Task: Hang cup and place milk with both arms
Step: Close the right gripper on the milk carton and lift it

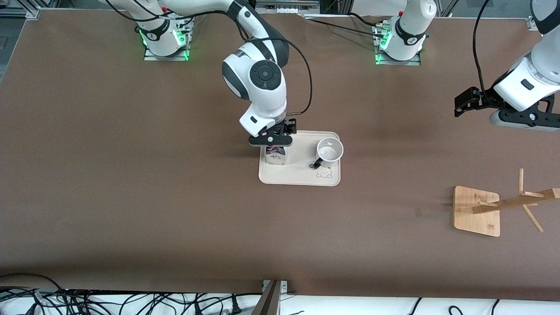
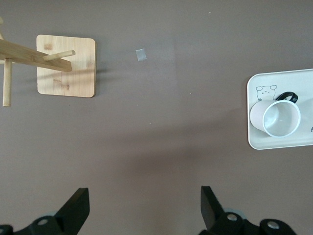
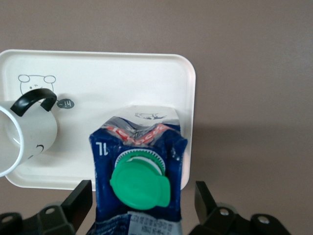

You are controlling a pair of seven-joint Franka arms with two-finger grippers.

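The right tool (image 1: pixel 274 139) is sitting low over the milk (image 1: pixel 275 155), which is standing upright on the cream tray (image 1: pixel 302 178) at the end toward the right arm's side of the surface (image 1: pixel 131 175). In the right wrist view the milk (image 3: pixel 138 181) is filling the gap between the two fingers, with a finger (image 3: pixel 78 203) on either side of the carton and daylight showing on both sides, so the tool is spread and not yet grasping; the straddling pose is set up for closing on the carton's flat sides below the green cap (image 3: pixel 140 185). The cup (image 1: pixel 329 152) is standing upright on the same tray, just beside the milk toward the left arm's end, mouth up, its black handle (image 1: pixel 316 164) pointing toward the front camera, which is leaving the loop reachable for a later pick. The left tool (image 2: pixel 142 210) is waiting in the air over bare surface toward the left arm's end, fingers spread wide and holding nothing. The wooden rack (image 1: pixel 503 205) is standing near that end, nearer the front camera than the tray, pegs free, well apart from the cup. Judging by this, the milk grasp is the step in hand and the cup hanging is not begun.
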